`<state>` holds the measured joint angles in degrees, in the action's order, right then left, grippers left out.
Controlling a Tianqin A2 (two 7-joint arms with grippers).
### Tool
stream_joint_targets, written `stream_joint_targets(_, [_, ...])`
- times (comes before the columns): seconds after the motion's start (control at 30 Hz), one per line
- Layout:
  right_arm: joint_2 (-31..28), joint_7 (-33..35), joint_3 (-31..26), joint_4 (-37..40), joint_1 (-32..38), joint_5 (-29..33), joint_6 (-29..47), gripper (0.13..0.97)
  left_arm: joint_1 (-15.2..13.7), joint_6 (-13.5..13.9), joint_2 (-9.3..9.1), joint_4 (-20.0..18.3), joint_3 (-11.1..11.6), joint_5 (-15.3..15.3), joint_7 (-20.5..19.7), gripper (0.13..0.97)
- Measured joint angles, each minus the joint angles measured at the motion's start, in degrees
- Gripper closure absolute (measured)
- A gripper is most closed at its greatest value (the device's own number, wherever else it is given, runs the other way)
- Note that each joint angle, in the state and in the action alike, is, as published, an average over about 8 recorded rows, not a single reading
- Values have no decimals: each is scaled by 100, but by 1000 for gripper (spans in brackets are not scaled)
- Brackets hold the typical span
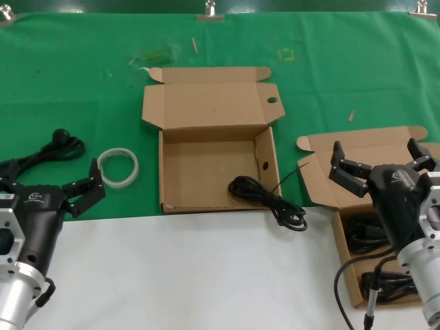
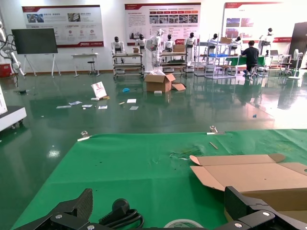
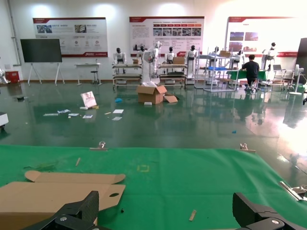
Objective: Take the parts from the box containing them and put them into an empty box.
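The empty box (image 1: 206, 172) is a brown, flat cardboard box in the middle of the green cloth. Its lid (image 1: 210, 104) is folded back and lies open behind it. The lid has an oval hole near its right corner. The right wall has one small round hole. A black cord (image 1: 265, 199) lies in the front right corner of this box. It is a loose bunch, and part of it spills over the front edge onto the white table.

The box with the parts (image 1: 354, 251) sits at the right, also brown and open, its plain lid (image 1: 357, 155) lying folded back behind. More black cords (image 1: 364, 237) lie bunched inside it.
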<state>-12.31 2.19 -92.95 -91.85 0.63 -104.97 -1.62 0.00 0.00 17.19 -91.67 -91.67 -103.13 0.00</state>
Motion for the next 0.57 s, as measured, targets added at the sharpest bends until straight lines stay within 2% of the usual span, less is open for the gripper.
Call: stream_joint_targets(0.57, [0,0,0,0,0,0,0,129,0,0,0,0,0,0,0,132])
